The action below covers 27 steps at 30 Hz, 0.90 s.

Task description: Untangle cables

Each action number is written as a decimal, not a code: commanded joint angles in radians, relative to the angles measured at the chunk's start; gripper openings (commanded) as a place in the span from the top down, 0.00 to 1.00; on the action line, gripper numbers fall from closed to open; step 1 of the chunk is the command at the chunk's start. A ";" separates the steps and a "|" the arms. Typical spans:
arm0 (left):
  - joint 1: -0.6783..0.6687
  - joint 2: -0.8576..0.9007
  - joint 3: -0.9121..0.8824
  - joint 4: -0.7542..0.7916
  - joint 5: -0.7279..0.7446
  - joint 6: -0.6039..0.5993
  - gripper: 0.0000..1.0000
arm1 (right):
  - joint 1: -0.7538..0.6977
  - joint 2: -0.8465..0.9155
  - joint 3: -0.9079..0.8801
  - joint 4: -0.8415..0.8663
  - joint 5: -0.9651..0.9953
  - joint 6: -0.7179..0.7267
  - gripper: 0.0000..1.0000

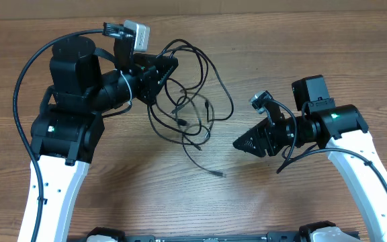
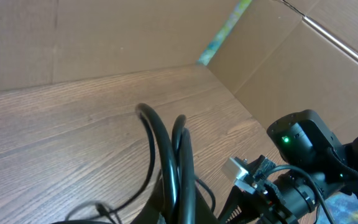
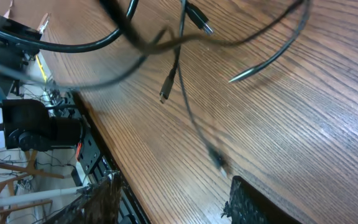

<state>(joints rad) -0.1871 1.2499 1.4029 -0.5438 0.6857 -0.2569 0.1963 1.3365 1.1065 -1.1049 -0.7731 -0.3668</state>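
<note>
table (image 1: 113, 195): brown wood-grain laminate, flat and matte, with fine streaks running along it; the cords are hanging above it.
right arm (image 1: 361, 161): the lower link has a smooth white shell, with a boxy black motor housing above it; a green light is glowing and a thick black wire is looping beside it.
loose plug (image 1: 219, 173): small pale-tipped end of one thin cord, hanging above the wood toward the front, apart from the main tangle.
right gripper (image 1: 242, 143): black and wedge-shaped with rough-textured fingers; they are standing apart with bare wood between them, gripping nothing, and pointing at the tangle from nearby.
cables (image 1: 187, 101): thin, round, glossy black cords, looping over each other in loose curves; they are hanging between the two grippers, closer to the left one. Small plug ends are hanging inside the loops and the lower strands are hanging above the table.
left gripper (image 1: 163, 67): black and angular, pinching together on the upper loops of the cables; its wrist view is showing two shiny cord arcs close to the lens.
left arm (image 1: 72, 87): bulky black cylindrical housings with a grey camera block on top.
cardboard wall (image 2: 104, 37): plain brown panels, creased at the corner, standing beyond the table edge.
</note>
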 commanded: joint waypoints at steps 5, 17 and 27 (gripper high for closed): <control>0.004 -0.021 0.019 -0.078 -0.230 -0.025 0.96 | 0.000 0.001 0.005 -0.013 0.003 0.000 0.45; 0.003 -0.023 0.019 -0.143 -0.975 -0.016 0.96 | 0.000 0.001 0.005 -0.011 0.036 -0.001 0.41; -0.016 -0.022 0.019 0.021 -1.183 0.284 0.96 | 0.000 0.001 0.005 0.027 0.063 -0.001 0.38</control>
<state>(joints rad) -0.1894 1.2499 1.4029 -0.5579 -0.4007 -0.0967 0.1963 1.3365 1.1065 -1.0901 -0.7223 -0.3668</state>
